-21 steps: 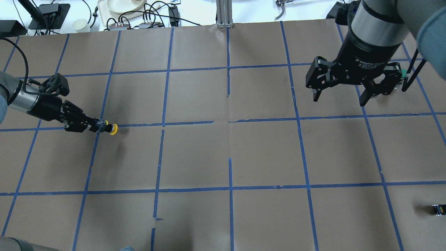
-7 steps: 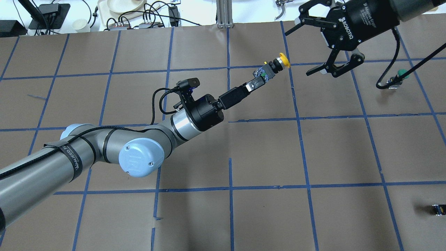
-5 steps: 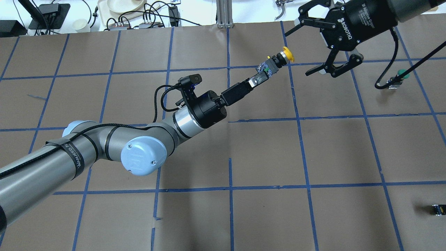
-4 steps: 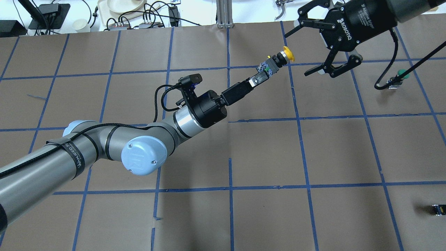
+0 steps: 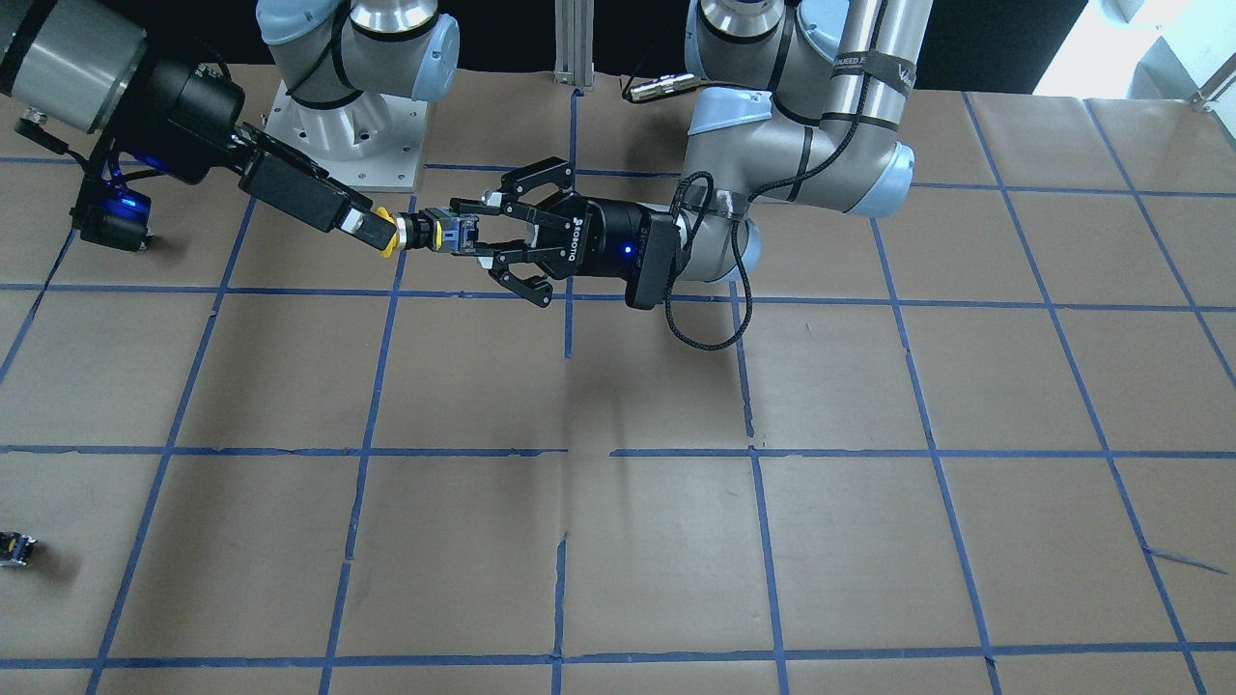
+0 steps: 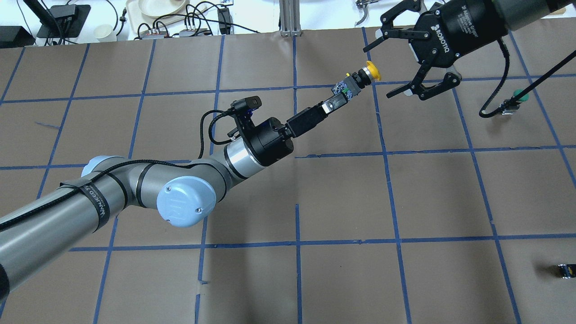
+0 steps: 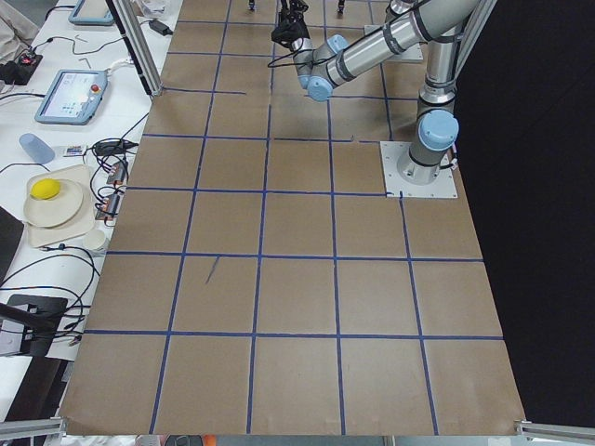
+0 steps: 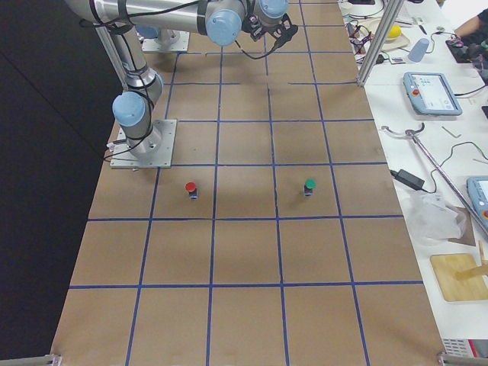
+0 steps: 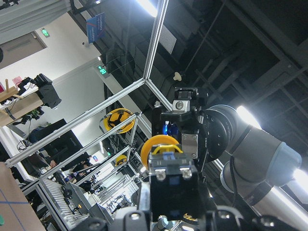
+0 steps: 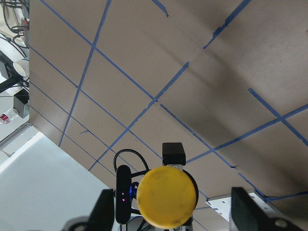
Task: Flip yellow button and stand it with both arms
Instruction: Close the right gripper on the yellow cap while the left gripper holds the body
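Note:
My left gripper (image 6: pixel 338 93) is shut on the grey base of the yellow button (image 6: pixel 371 72) and holds it in the air, lying sideways, over the back middle of the table. The yellow cap points at my right gripper (image 6: pixel 383 65), which is open and faces it. In the front-facing view the left gripper (image 5: pixel 462 235) clamps the base, and the right gripper (image 5: pixel 370 224), seen edge-on, reaches the button's cap (image 5: pixel 385 236). In the right wrist view the cap (image 10: pixel 167 196) sits centred between the spread fingers (image 10: pixel 245 208), which do not touch it. The left wrist view shows the button's base (image 9: pixel 168 168).
A green-capped button (image 6: pixel 517 95) stands at the back right, below the right arm's cable. A red-capped button (image 8: pixel 191 187) stands near the right arm's base. A small dark part (image 6: pixel 566 270) lies at the front right. The brown table (image 6: pixel 297 202) carries a grid of blue tape.
The left arm has lifted the button off the table's left side and carried it to the back middle. The right gripper has turned to face it and edged closer, still open.

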`<state>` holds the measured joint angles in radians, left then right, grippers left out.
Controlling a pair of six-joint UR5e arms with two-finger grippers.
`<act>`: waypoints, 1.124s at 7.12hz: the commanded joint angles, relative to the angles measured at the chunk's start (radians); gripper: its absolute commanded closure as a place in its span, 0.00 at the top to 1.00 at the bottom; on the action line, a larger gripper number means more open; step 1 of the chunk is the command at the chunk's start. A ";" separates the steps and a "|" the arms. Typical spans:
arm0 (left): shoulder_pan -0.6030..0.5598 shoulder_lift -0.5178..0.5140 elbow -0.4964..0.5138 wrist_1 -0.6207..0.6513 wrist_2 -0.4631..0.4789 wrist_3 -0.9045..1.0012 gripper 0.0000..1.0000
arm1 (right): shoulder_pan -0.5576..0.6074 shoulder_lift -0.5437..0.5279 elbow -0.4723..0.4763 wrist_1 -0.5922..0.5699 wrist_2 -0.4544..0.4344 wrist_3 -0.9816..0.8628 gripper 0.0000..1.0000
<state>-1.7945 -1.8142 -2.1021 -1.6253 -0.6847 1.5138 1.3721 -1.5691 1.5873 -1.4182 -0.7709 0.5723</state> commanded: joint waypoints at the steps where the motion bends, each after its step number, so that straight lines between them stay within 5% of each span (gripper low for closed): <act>1: -0.002 0.001 -0.003 -0.002 0.001 0.000 0.12 | 0.010 0.021 -0.004 -0.005 0.016 0.006 0.87; 2: -0.002 0.003 -0.003 -0.002 0.001 0.000 0.12 | 0.018 0.021 -0.004 -0.007 0.019 0.024 0.86; 5: -0.002 0.007 -0.006 -0.002 0.001 0.000 0.13 | 0.015 0.026 -0.007 -0.002 0.018 0.028 0.38; 7: 0.000 0.012 -0.004 -0.002 -0.001 -0.006 0.30 | 0.013 0.024 -0.010 -0.002 0.018 0.026 0.26; 8: 0.003 0.012 -0.004 -0.004 -0.001 -0.012 0.99 | 0.013 0.023 -0.010 -0.004 0.018 0.028 0.26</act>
<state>-1.7942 -1.8029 -2.1066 -1.6277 -0.6855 1.5080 1.3858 -1.5447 1.5779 -1.4208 -0.7532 0.5990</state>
